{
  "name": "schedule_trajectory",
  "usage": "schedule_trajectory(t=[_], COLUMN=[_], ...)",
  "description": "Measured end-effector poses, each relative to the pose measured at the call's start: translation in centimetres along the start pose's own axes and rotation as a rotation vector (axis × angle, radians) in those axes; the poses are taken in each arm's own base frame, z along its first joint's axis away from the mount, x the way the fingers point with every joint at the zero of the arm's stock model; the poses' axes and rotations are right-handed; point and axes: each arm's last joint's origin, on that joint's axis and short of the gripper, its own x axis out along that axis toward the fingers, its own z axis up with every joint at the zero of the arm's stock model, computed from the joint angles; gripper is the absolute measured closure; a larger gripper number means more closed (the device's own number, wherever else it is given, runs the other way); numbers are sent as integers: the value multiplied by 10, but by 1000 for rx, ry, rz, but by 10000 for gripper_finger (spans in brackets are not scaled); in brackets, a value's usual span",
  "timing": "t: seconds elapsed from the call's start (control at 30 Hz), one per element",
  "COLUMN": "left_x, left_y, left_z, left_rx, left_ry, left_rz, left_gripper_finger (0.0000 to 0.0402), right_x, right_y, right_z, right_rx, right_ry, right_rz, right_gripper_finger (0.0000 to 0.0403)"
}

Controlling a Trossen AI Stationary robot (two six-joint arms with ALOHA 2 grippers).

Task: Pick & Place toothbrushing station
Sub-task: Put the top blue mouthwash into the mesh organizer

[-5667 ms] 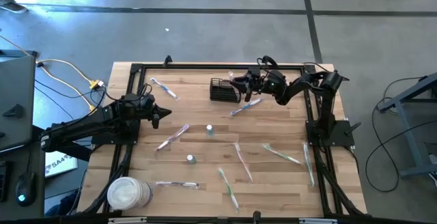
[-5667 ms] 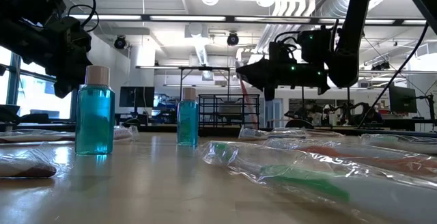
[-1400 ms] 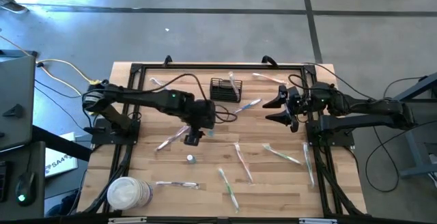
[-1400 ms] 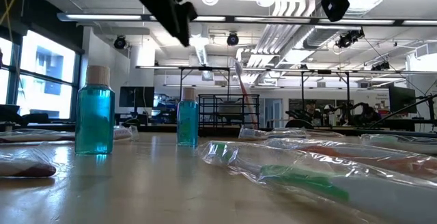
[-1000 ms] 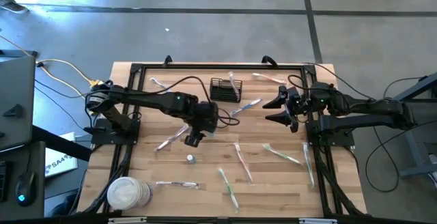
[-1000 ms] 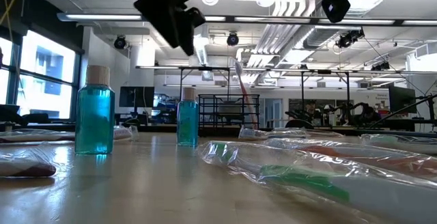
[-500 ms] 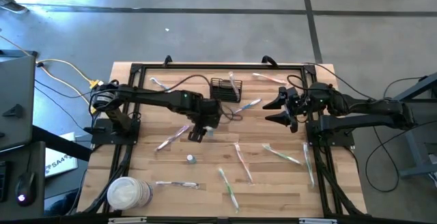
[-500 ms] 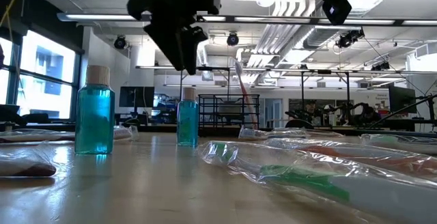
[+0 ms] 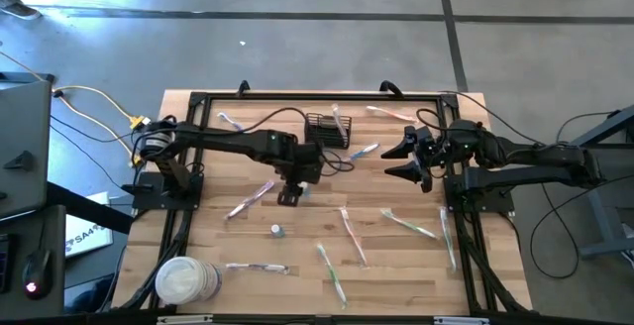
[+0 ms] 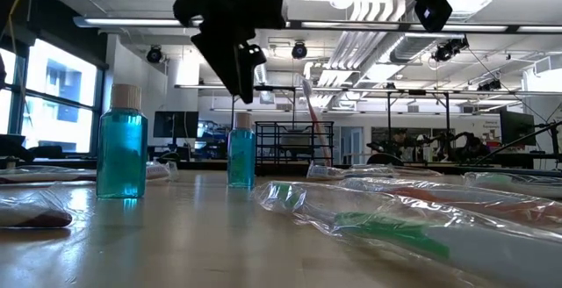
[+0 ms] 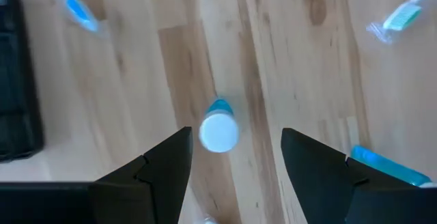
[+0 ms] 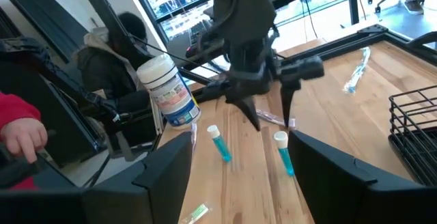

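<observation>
Left pincer (image 9: 288,195) (fingers spread, empty) hangs near the toothbrushing station (image 9: 322,130).

Large letters, about "SAA", can be made out on the white box at the left. The white tub (image 12: 168,91) bears a blue label, its print too small to read

Two teal bottles (image 10: 122,142) stand on the wooden table (image 9: 396,266). Wrapped toothbrushes (image 9: 350,234) lie scattered; a white tub (image 9: 186,281) sits at one corner.
</observation>
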Motion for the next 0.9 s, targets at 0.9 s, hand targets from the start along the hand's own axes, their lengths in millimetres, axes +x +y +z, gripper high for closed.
schedule_trajectory(t=[0.9], left_x=[31], left_y=[5], left_z=[1], left_rx=[-108], left_ry=[79], left_rz=[62], left_gripper_finger=[179], right_x=[0], right_y=[-1], right_z=[-1], right_rx=[6], right_ry=[15], right_rz=[-3], right_gripper_finger=[167])
